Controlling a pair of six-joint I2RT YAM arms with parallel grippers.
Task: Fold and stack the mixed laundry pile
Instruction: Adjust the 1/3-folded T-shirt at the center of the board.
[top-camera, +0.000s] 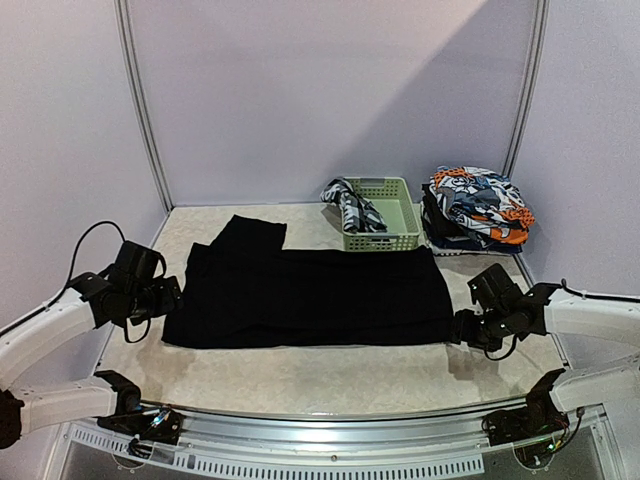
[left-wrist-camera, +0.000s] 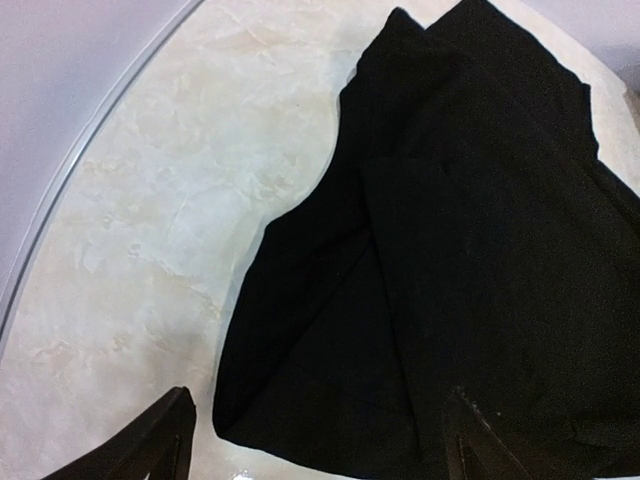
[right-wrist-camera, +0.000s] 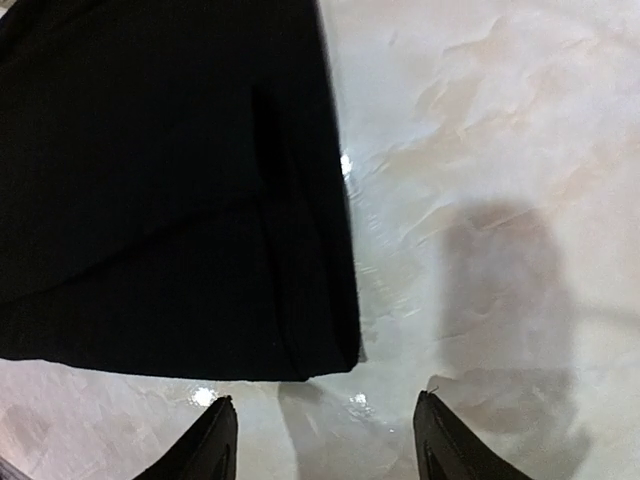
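The large black cloth (top-camera: 310, 295) lies spread flat across the middle of the bench (top-camera: 330, 375), long side running left to right; a narrower flap sticks out from its far left part toward the back wall; its surface looks smooth, with a few soft creases near the left edge.

The left end effector (top-camera: 172, 297) is raised above the cloth's left edge; its wrist view shows the two dark fingers (left-wrist-camera: 150, 450) spread wide, one over bare bench and the other over the black fabric, with the cloth's near left corner lying flat between them; it is open and grips nothing.

The right end effector (top-camera: 462, 328) sits at the cloth's right edge, near the front right corner; from its own camera the fingers (right-wrist-camera: 205, 445) stand apart over bare bench just off the cloth's corner; it too is open and empty, and its shadow falls on the pale surface beside the fabric.

At the back, a pale green slotted basket (top-camera: 385, 240) stands just behind the cloth; the black-and-white shirt (top-camera: 350, 205) hangs over its left rim, partly inside; to the basket's right, in the far right corner, the orange-blue-white printed pieces (top-camera: 480, 205) sit heaped on something dark.
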